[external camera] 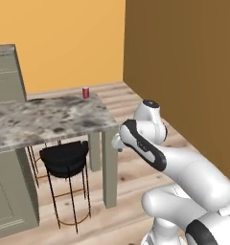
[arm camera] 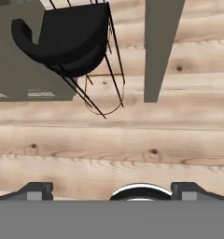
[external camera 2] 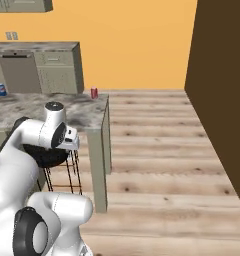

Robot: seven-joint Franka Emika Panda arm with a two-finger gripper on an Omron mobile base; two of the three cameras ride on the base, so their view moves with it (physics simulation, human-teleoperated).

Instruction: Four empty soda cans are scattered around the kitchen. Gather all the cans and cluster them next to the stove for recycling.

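Red soda can (external camera: 86, 92) sits on the stone tabletop's (external camera: 50, 119) far corner, blue can (external camera 2: 1, 89) further along. Labels too small to read. Claw (arm camera: 112, 191) spread wide, holding nothing, over the plank floor (arm camera: 109, 140) near a black stool (arm camera: 69, 37).

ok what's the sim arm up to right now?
Nothing is held. The gripper is open and empty, pointing down at the wood floor near the black stool. A red can stands at the far corner of the stone counter, and a blue can sits further along it. Neither has been collected yet.
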